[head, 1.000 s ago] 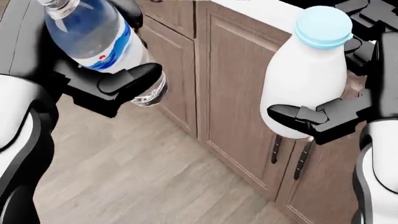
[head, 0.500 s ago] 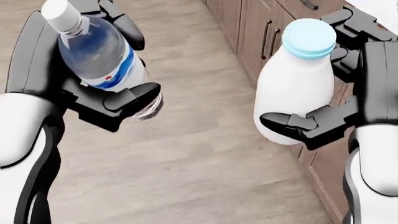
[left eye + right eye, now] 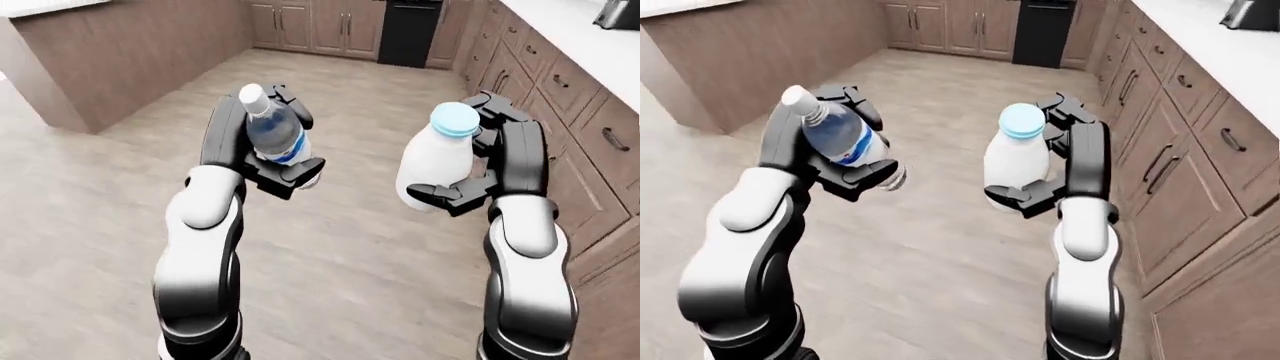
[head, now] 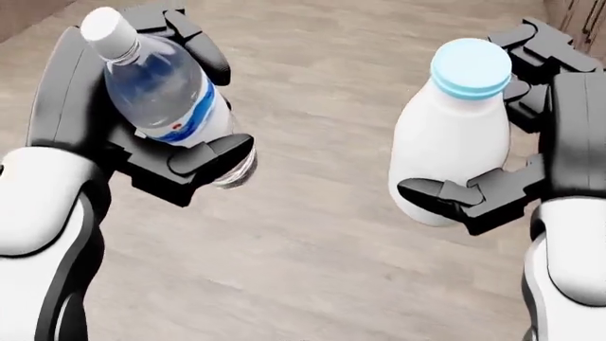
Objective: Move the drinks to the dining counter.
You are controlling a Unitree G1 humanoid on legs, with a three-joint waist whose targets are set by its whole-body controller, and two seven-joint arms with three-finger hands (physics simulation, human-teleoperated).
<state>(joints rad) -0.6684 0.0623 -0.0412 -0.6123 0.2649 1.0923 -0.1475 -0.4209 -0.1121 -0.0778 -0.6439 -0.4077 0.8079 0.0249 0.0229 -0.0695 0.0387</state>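
Note:
My left hand (image 4: pixel 175 117) is shut on a clear water bottle (image 4: pixel 165 96) with a white cap and a blue label, held tilted with its cap toward the upper left. My right hand (image 4: pixel 502 142) is shut on a white milk bottle (image 4: pixel 450 149) with a light blue cap, held upright. Both drinks hang at chest height above the wooden floor (image 4: pixel 312 234). In the left-eye view the water bottle (image 3: pixel 275 135) and the milk bottle (image 3: pixel 435 161) sit side by side, apart from each other.
A row of brown cabinets (image 3: pixel 560 97) under a white counter (image 3: pixel 585 37) runs along the right. A brown counter wall (image 3: pixel 130 52) stands at the upper left. A black appliance (image 3: pixel 408 30) sits at the far end of the floor.
The whole view has swung left: the cabinets that filled the right of the head view have slid out, leaving floor. Both hands keep their bottles.

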